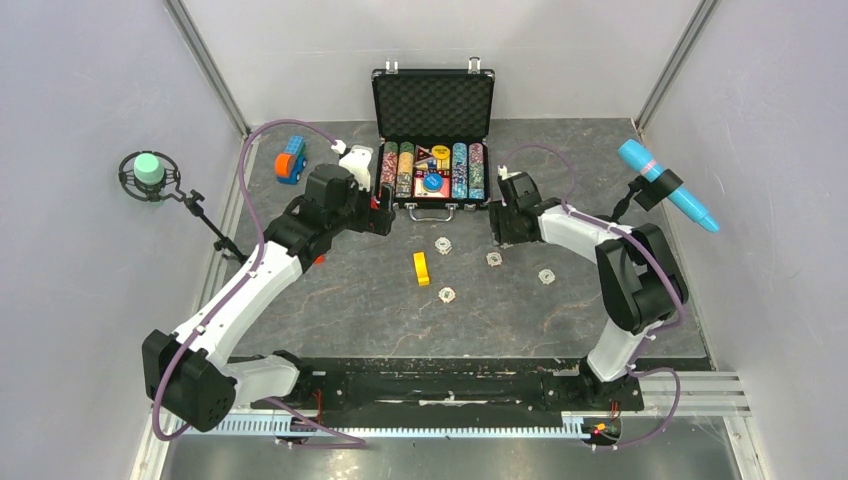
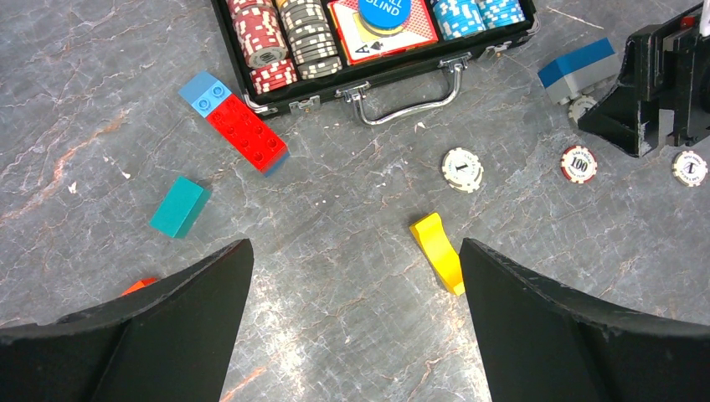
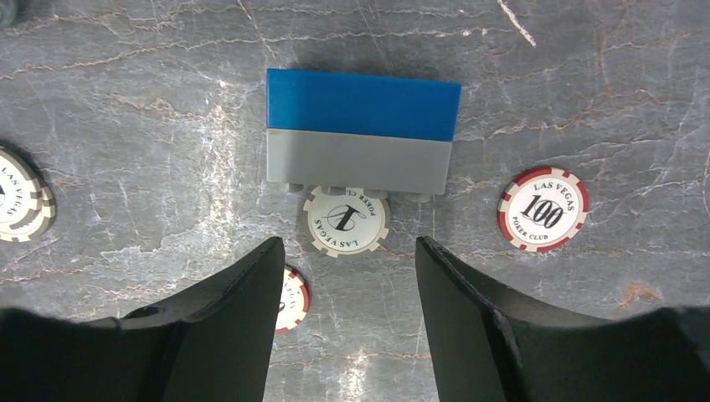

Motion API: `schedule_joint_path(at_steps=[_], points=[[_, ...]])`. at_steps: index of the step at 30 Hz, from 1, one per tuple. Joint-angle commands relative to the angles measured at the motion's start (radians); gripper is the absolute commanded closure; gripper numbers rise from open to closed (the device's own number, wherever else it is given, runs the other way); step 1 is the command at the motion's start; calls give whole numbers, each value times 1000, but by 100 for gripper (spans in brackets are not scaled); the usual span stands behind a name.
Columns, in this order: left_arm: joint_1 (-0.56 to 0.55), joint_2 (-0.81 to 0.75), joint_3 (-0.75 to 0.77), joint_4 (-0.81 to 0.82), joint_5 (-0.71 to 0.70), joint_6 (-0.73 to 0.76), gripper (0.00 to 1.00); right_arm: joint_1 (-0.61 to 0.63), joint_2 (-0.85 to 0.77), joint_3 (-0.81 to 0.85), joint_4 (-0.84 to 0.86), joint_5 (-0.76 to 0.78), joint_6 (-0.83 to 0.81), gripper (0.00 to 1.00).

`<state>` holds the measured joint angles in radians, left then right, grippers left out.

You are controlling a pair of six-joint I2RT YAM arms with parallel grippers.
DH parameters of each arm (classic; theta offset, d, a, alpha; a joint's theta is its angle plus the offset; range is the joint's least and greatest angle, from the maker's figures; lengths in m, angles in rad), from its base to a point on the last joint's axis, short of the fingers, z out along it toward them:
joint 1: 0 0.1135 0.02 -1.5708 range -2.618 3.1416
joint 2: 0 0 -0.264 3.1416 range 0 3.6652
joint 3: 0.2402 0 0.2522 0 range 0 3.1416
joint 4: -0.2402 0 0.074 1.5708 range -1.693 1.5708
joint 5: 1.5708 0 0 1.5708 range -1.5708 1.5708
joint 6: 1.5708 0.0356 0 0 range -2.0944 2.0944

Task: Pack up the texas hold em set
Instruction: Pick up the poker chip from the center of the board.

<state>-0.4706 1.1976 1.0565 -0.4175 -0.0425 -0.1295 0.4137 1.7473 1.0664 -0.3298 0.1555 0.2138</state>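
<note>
The texas hold em set's black case (image 1: 433, 105) lies open at the back, grey foam in its lid and rows of coloured chips (image 2: 289, 38) inside. Loose pale-edged chips (image 1: 442, 243) lie on the table in front of it. My right gripper (image 3: 350, 247) hangs open just short of a white chip (image 3: 347, 220) that leans on a blue and grey brick (image 3: 362, 134). A red 100 chip (image 3: 543, 208) lies to the right, and another red-edged chip (image 3: 293, 297) peeks from under the left finger. My left gripper (image 2: 356, 260) is wide open over bare table, with nothing in it.
A yellow block (image 2: 438, 251) lies by the left gripper's right finger. A red and blue brick (image 2: 239, 126) and a teal block (image 2: 178, 207) sit left of the case's silver handle (image 2: 410, 105). A toy truck (image 1: 291, 160) stands at the back left.
</note>
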Motion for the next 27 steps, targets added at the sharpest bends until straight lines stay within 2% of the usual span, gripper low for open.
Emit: schedule_joint_path(at_steps=[1,18,27], points=[[4,-13,-1,20,12,54,0,-5,-36,-10,49,-29,5,38],[4,-7,-1,20,14,56,0,-18,50,22,51,3,-10,40],[4,-5,-3,20,13,57,0,-34,70,6,63,-12,-16,51]])
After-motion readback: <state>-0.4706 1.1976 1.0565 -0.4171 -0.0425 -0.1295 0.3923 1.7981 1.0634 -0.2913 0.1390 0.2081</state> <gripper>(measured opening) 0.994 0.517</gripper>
